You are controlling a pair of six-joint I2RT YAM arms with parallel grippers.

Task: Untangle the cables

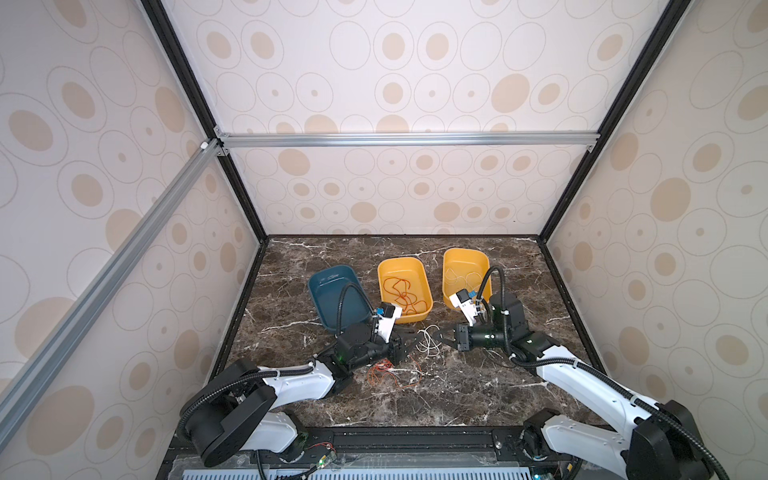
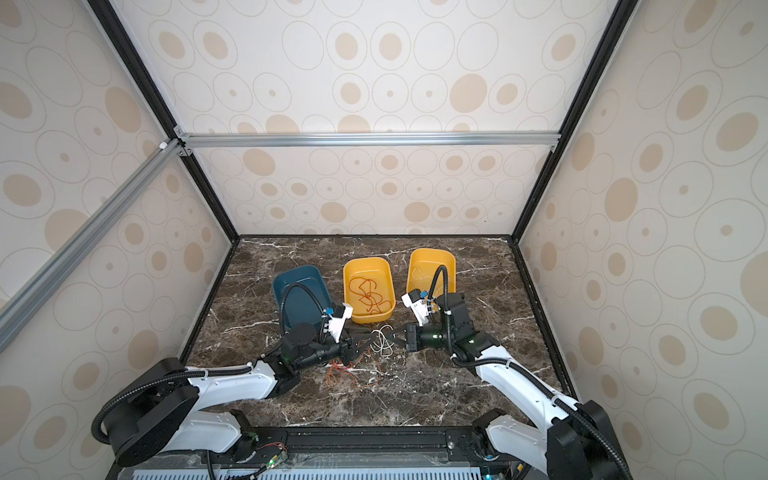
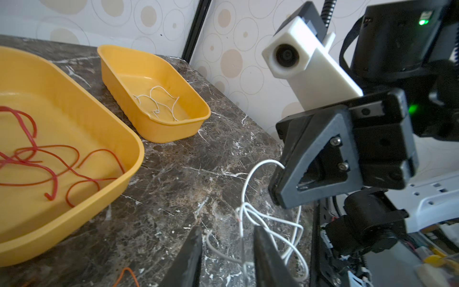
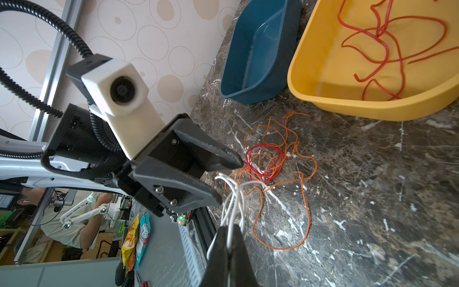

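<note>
- Jaws of the right gripper (image 4: 229,229) are pressed together on the white cables (image 4: 233,198). Jaws of the left gripper (image 4: 231,181) stand spread around the other end and are not yet pinching.
- Just on the robot's side of the middle yellow tray (image 1: 409,318), the white cables are in a loose bunch between both arms.
- Farther from this tray, the orange and red tangle (image 4: 263,161) lies on the desk, nearer the left arm.
</note>
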